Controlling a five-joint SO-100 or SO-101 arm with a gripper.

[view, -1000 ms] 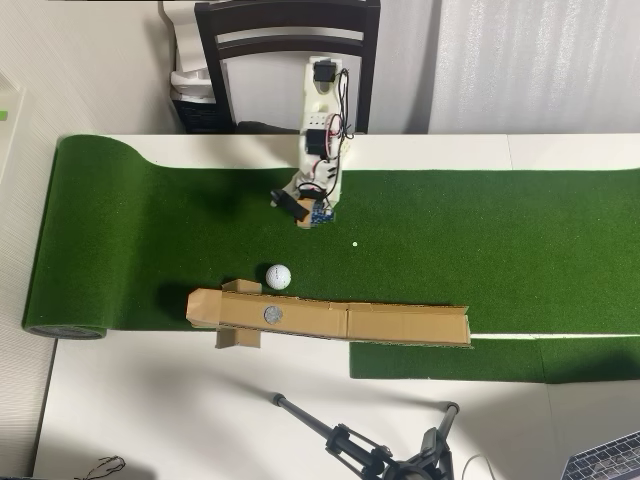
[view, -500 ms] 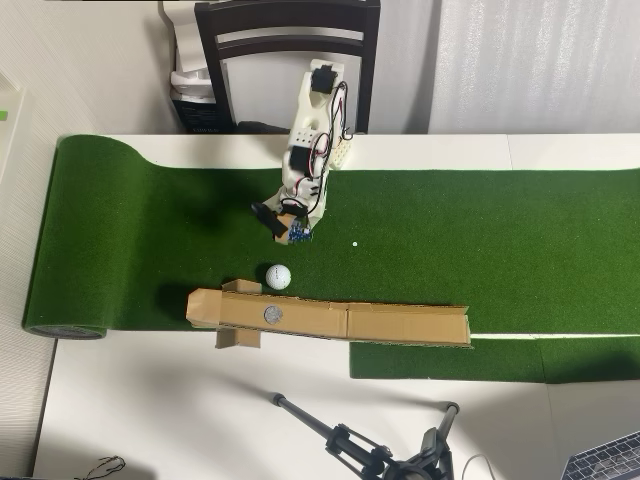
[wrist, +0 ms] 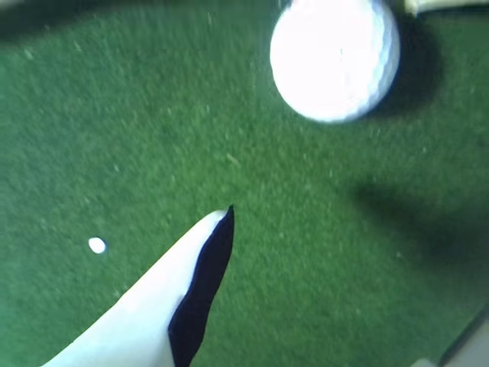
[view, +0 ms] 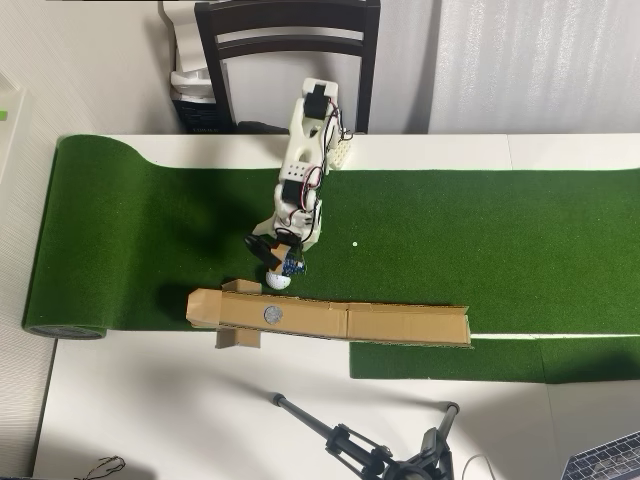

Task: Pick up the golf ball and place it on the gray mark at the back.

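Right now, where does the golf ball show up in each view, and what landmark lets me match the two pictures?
Overhead view: the golf ball sits left of centre on the green turf, under the arm's tip, just above the cardboard strip.
Wrist view: the golf ball fills the upper right, overexposed, on the turf.
Shared landmark: the tiny white dot on the turf appears in both views.

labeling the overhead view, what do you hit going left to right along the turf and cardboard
rolled turf end → gray mark → golf ball → white dot → cardboard's right end
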